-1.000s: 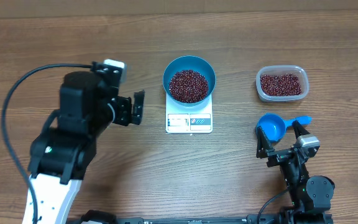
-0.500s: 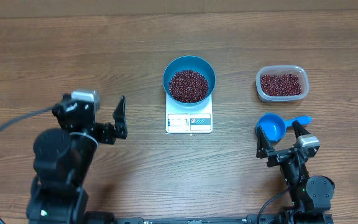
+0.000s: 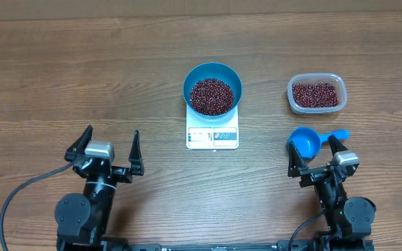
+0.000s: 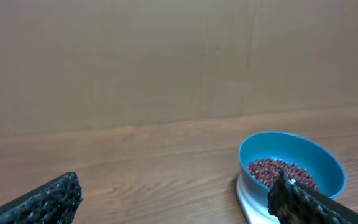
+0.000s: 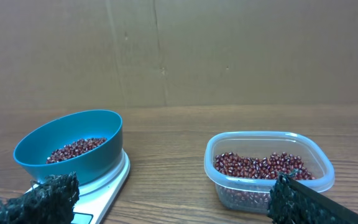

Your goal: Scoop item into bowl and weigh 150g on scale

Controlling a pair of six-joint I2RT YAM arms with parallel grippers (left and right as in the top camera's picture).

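Wood-grain table (image 3: 47,70), overhead & wrist views. Bowl (image 3: 213,67) sat on scale (image 3: 212,137) at centre, holding a heap of beans (image 3: 211,96). More beans lay in clear tub (image 3: 315,77) at right, w/ blue scoop (image 3: 304,143) lying free nearby. Left gripper (image 3: 110,136) & right gripper (image 3: 312,148) sat at near edge, fingers wide, holding nothing. Judged: scooping approx. done, weight-check stage; display unreadable. If under 150 g, next move needs right gripper on scoop handle.
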